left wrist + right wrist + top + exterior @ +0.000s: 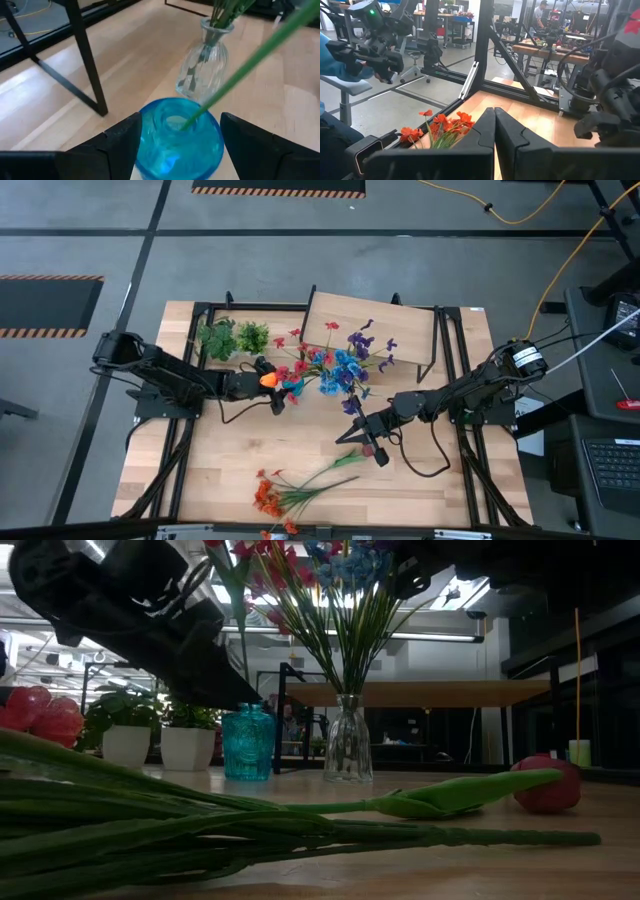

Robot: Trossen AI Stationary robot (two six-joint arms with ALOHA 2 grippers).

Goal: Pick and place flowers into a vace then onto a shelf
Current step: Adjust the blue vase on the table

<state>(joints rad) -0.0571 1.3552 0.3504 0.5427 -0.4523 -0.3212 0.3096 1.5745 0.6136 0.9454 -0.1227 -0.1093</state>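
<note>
A blue glass vase point(179, 134) stands on the table, also in the low view point(248, 743). My left gripper point(180, 125) is open, with one finger on either side of the vase. A green stem point(240, 65) stands in the vase's mouth and leans up over the gripper; its orange tulip point(268, 379) shows from above. Beside it, a clear glass vase point(205, 60) holds red, blue and purple flowers point(335, 365). The shelf point(370, 328) stands at the far side. My right gripper point(348, 436) hangs shut over mid-table, holding nothing. My left gripper has its two fingers point(125, 142) level with the sides of the blue vase's rounded body point(150, 150), coming from the table's left. I cannot tell whether the fingers touch the glass. The vase stands upright with its base on the table.
A spray of orange flowers point(275, 495) lies flat near the table's front edge, ahead of my right gripper point(494, 112). Two leafy plants in white pots point(232, 338) stand at the far left. The shelf's black legs point(87, 60) stand close to the blue vase.
</note>
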